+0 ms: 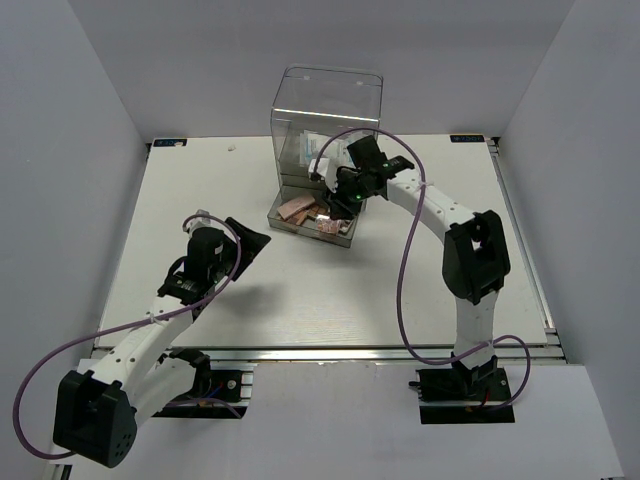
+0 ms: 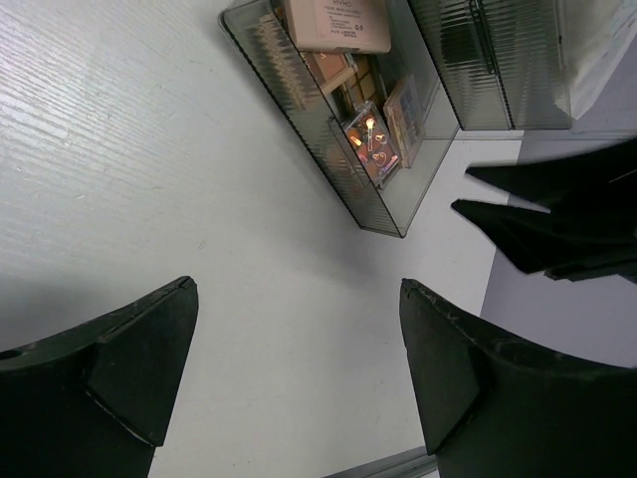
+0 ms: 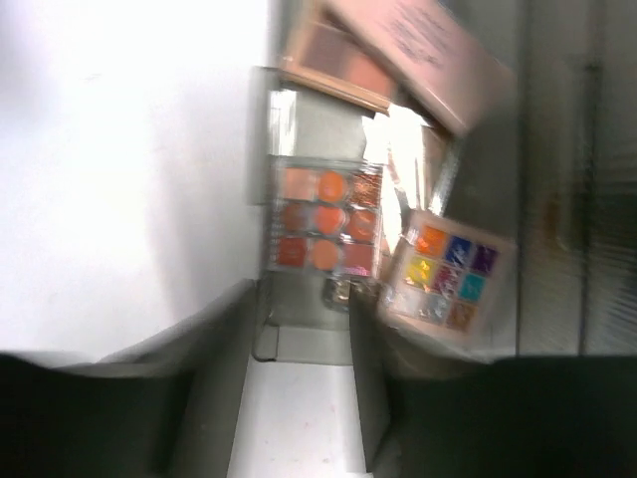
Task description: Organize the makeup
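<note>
The right arm reaches far and left across the white table (image 1: 300,290), bent at the elbow, with its wrist tipped down over the pulled-out clear drawer (image 1: 345,240) of the clear acrylic drawer box (image 1: 330,100). The right gripper (image 1: 340,205) hangs over the right half of that drawer. Its black fingers (image 2: 528,239) are partly spread, with nothing seen between them.

The left arm stretches forward on the left side, and the left gripper (image 2: 297,299) is spread wide and empty above bare table. It is well apart from the drawer, which lies far and to its right.

A pink flat palette (image 2: 338,25) lies at the drawer's left end. It carries dark lettering that is too small and blurred to read.

In the right wrist view, which is blurred, a palette of orange and red squares (image 3: 323,219) lies just beyond the right gripper's fingertips. Beside it is a tilted palette of multicoloured squares (image 3: 443,274) in yellow, blue, purple and teal. A brown palette (image 3: 338,70) sits under the pink one. All of them lie inside the drawer.

A white blue-printed soft packet (image 1: 300,150) shows inside the box above the drawer.
</note>
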Controlling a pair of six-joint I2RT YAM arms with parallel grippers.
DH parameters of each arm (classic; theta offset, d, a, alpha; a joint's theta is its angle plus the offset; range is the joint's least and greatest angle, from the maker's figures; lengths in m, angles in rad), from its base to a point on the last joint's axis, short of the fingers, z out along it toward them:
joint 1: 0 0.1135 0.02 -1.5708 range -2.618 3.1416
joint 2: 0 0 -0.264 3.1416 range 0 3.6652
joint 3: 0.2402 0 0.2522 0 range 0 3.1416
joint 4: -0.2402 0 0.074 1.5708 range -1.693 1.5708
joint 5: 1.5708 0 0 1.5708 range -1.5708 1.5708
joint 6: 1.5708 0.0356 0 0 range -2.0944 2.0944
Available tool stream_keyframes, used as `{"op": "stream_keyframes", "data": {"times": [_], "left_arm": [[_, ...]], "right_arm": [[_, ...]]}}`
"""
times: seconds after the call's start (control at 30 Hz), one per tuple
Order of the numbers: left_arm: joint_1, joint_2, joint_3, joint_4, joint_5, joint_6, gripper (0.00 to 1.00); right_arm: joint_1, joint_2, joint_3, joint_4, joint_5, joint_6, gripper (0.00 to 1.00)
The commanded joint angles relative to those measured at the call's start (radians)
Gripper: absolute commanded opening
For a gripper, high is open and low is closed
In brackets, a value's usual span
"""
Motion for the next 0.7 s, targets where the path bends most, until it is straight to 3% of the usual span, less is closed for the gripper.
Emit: {"op": "stream_keyframes", "data": {"times": [0.0, 0.1, 0.13, 0.17, 0.23, 0.27, 0.33, 0.37, 0.53, 0.67], "left_arm": [[0.003, -0.003, -0.023, 0.037, 0.012, 0.005, 0.9], [0.003, -0.001, -0.023, 0.043, 0.015, 0.011, 0.82], [0.003, -0.003, -0.021, 0.044, 0.014, 0.013, 0.79], [0.005, -0.004, -0.021, 0.048, 0.015, 0.016, 0.66], [0.005, -0.008, -0.02, 0.051, 0.015, 0.027, 0.51], [0.003, -0.009, -0.018, 0.052, 0.015, 0.028, 0.34], [0.003, -0.011, -0.017, 0.051, 0.015, 0.036, 0.16], [0.003, -0.011, -0.015, 0.048, 0.034, 0.039, 0.02], [0.003, -0.034, -0.017, 0.041, 0.054, 0.057, 0.0], [0.005, -0.067, -0.011, 0.0, 0.032, 0.07, 0.0]], "right_arm": [[0.011, -0.08, 0.067, -0.137, -0.21, -0.126, 0.29], [0.028, -0.093, 0.057, -0.155, -0.247, -0.159, 0.03], [0.034, -0.099, 0.055, -0.163, -0.25, -0.167, 0.0], [0.04, -0.102, 0.052, -0.167, -0.247, -0.176, 0.0], [0.063, -0.111, 0.034, -0.166, -0.225, -0.195, 0.0], [0.072, -0.116, 0.026, -0.16, -0.216, -0.199, 0.0], [0.102, -0.134, -0.012, -0.123, -0.177, -0.201, 0.0], [0.112, -0.14, -0.028, -0.1, -0.155, -0.19, 0.0], [0.175, -0.145, -0.101, 0.013, 0.001, -0.1, 0.0], [0.206, -0.09, -0.063, 0.021, 0.092, -0.029, 0.0]]}}
